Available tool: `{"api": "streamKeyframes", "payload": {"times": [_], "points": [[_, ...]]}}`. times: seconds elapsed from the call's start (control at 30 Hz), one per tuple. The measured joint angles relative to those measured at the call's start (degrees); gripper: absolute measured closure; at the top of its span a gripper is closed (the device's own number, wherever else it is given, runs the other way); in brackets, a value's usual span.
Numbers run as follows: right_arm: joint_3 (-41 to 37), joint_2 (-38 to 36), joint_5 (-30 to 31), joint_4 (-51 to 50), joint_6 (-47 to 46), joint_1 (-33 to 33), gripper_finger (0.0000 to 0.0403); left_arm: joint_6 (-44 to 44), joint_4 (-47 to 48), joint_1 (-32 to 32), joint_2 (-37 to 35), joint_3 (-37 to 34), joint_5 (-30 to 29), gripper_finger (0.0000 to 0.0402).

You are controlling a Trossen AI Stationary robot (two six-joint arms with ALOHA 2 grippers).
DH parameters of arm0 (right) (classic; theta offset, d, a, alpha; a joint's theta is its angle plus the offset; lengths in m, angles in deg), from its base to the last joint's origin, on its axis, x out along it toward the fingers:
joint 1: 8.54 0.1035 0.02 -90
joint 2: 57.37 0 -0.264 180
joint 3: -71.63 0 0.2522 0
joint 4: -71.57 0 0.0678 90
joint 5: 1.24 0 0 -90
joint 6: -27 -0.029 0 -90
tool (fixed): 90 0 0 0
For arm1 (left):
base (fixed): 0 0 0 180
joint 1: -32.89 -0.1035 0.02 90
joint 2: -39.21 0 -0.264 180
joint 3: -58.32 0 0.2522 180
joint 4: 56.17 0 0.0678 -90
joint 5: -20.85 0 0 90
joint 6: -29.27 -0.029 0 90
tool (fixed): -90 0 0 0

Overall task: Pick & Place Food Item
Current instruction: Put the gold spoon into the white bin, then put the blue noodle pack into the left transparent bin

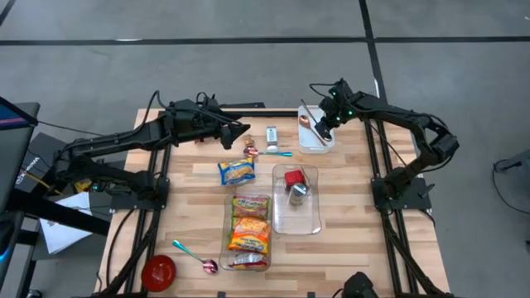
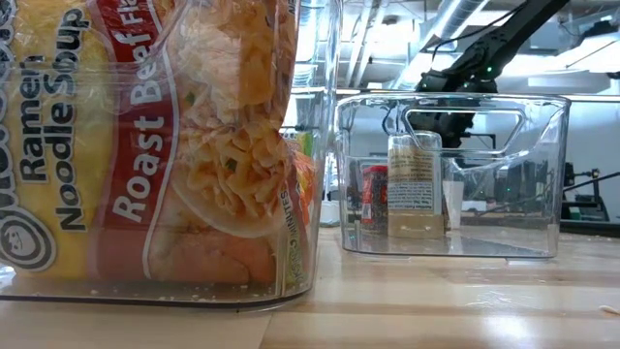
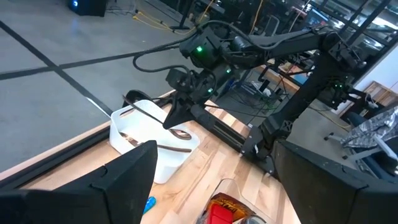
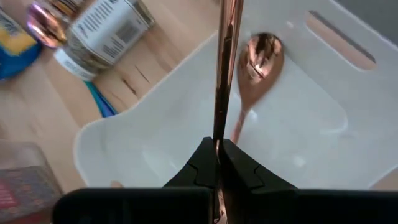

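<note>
My right gripper (image 1: 321,132) hovers over a white bin (image 1: 315,142) at the far right of the table, shut on a thin copper utensil (image 4: 222,68). A copper spoon (image 4: 258,59) lies in the bin's bottom. My left gripper (image 1: 244,132) is open and empty above the table's far left-middle, its fingers wide apart in the left wrist view (image 3: 211,180). Food on the table: a blue and yellow packet (image 1: 236,171), a small glass spice jar and a small corked jar. Ramen packs (image 1: 249,232) lie in a clear bin. My right gripper pinches the copper utensil between its two shut fingers partway along its length, coming from above and slanting down into the white bin. The utensil runs across the fingers' line. One end (image 3: 134,107) reaches over the bin's rim, lifted off the bin's bottom.
A second clear bin (image 1: 296,217) holds a red can (image 1: 293,177) and a tin (image 1: 297,193). A teal utensil (image 1: 279,153) lies beside the white bin. A red bowl (image 1: 158,271) and a teal-handled spoon (image 1: 195,257) lie at the near left.
</note>
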State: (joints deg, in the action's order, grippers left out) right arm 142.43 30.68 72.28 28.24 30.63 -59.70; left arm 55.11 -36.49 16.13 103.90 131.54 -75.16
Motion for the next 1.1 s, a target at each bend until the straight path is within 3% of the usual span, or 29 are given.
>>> {"api": "streamKeyframes", "payload": {"times": [0.7, 1.1], "points": [[0.0, 1.37, 1.55, -1.3, -1.32, 0.87, 0.0401, 0.5, 0.07, -0.01, -0.02, 0.0, -0.3, 0.0088], [0.0, 1.3, 2.24, -1.82, -4.71, 0.87, 0.0321, 0.51, 0.07, -0.02, -0.02, 0.0, -0.5, 0.0088]]}}
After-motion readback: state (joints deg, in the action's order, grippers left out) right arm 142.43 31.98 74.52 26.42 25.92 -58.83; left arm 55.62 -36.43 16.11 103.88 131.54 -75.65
